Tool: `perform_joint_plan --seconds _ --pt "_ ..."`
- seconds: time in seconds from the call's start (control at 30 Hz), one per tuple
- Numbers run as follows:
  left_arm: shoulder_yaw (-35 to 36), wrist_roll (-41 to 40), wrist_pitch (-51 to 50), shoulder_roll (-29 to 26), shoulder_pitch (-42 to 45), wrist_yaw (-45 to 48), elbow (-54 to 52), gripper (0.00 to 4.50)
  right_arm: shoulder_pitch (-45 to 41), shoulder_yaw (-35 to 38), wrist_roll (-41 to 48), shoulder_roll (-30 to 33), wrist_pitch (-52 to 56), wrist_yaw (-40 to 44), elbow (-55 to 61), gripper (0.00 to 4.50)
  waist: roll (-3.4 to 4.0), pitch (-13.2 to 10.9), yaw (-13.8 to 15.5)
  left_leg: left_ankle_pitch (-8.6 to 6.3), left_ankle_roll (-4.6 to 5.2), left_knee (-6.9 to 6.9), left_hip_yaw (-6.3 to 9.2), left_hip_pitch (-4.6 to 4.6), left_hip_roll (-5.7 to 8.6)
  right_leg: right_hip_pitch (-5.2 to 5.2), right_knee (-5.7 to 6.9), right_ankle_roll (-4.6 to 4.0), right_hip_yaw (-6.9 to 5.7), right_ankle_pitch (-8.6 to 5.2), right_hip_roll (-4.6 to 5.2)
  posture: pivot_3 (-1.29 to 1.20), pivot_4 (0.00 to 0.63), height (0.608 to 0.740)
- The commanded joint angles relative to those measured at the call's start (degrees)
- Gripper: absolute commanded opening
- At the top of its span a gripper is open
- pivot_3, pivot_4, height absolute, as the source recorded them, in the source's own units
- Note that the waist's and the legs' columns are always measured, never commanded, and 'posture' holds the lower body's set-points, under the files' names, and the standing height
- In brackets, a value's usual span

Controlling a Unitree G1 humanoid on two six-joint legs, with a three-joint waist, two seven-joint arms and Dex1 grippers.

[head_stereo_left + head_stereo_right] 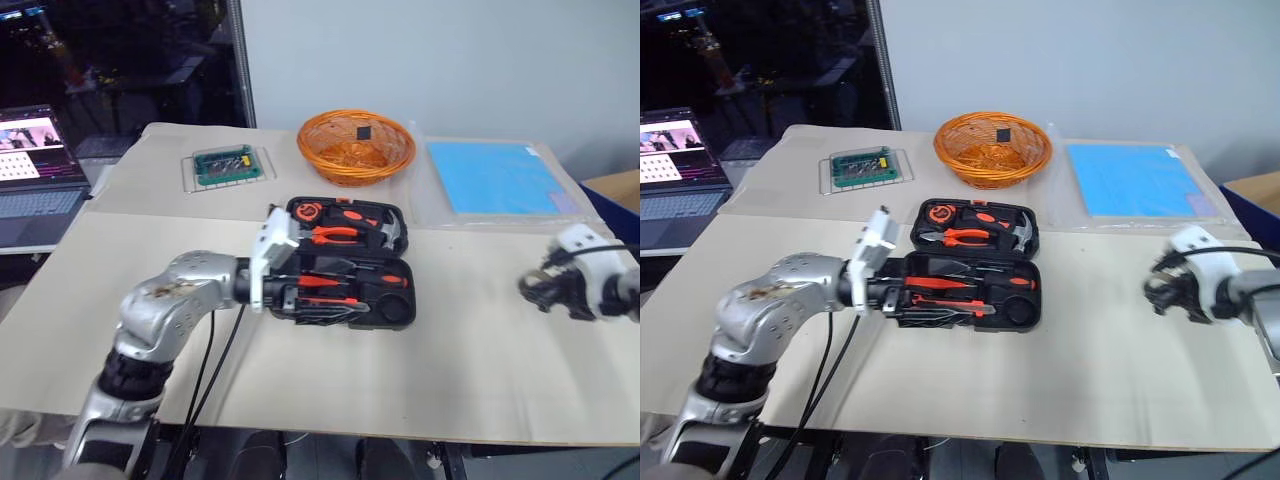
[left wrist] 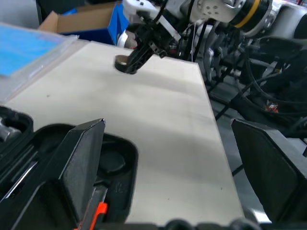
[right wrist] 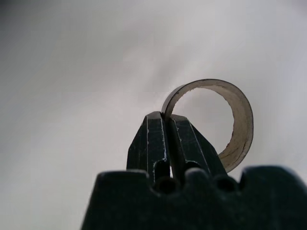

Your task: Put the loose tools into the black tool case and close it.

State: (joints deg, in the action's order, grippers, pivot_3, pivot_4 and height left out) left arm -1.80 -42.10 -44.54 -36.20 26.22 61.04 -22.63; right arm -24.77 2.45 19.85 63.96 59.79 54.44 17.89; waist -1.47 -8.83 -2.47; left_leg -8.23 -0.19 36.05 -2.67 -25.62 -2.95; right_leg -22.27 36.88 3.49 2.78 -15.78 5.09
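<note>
Nearest the head camera, the left gripper [image 1: 902, 297] hangs at the left end of the black tool case [image 1: 1025, 312], its two fingers spread wide and empty. That case lies open on the table [image 1: 330, 390], both halves flat. Taking the case as the landmark: the half farther from the robot holds orange-handled pliers [image 1: 335, 236] and a hammer [image 1: 390, 232] in their recesses; the nearer half already carries slim orange-handled screwdrivers [image 1: 320, 283] and other dark tools too small to name.

Well to the right of the case, lifted off the table, the right gripper [image 3: 165, 125] is pressed together on the wall of the small tape roll [image 3: 237, 120], pinching the ring by its edge.

Judging from this, most of the packing is done. What is left looks to be carrying the tape roll over to a free recess at the right end of the nearer half, releasing it, then folding the case shut and latching it.

Beyond the case sit an orange woven basket [image 1: 357, 147], a blue sheet [image 1: 495, 178] and a green tray of small metal pieces. No brand, label or writing can be read anywhere.
</note>
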Motion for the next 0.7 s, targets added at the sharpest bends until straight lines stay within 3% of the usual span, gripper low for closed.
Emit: perform_joint_plan --seconds 0.03,0.2,0.3,0.5,0.7 --pt "5.37 -1.78 1.44 -5.86 -4.63 3.75 -3.67 4.5 -8.08 -8.98 1.16 -3.56 3.05 -0.17 7.2 0.07 -0.29 -0.19 0.08 0.0 -0.01 -0.02 0.08 0.07 0.0 0.06 0.0 0.03 -0.04 -0.06 -0.01 0.0 0.15 0.74" --pt "8.11 0.01 5.32 -11.74 -9.15 7.86 -2.22 4.5 -14.84 -21.11 -0.51 -8.15 3.73 0.32 8.15 0.07 -0.42 -0.32 1.56 -0.22 -0.42 -0.02 -0.16 -0.04 0.05 -0.22 -0.15 -0.71 -0.22 -0.03 0.35 0.0 0.15 0.74" --pt "8.04 0.85 7.0 -12.43 -9.4 7.98 -1.51 4.5 -15.72 -26.11 -2.57 -9.28 2.18 0.17 6.67 0.07 -0.42 -0.32 2.1 -0.15 -0.29 0.1 -0.3 -0.35 0.06 -0.44 -0.21 -0.76 -0.21 0.01 0.43 0.0 0.15 0.74" --pt "8.28 0.63 7.54 -12.28 -10.28 6.59 -2.26 4.5 -14.82 -29.06 -3.51 -9.52 2.19 0.66 7.2 0.07 -0.43 -0.33 2.57 0.04 0.01 0.19 -0.25 -1.12 -0.02 -0.98 0.12 -0.35 -0.2 0.23 0.22 0.0 0.15 0.74" --pt "7.94 0.86 7.72 -12.03 -10.74 5.34 -2.82 4.5 -13.66 -30.77 -5.23 -8.83 0.93 1.42 5.18 0.07 -0.43 -0.33 2.28 0.04 0.01 0.18 -0.12 -1.07 -0.11 -0.98 0.23 -0.42 -0.24 0.18 0.05 0.0 0.15 0.74"
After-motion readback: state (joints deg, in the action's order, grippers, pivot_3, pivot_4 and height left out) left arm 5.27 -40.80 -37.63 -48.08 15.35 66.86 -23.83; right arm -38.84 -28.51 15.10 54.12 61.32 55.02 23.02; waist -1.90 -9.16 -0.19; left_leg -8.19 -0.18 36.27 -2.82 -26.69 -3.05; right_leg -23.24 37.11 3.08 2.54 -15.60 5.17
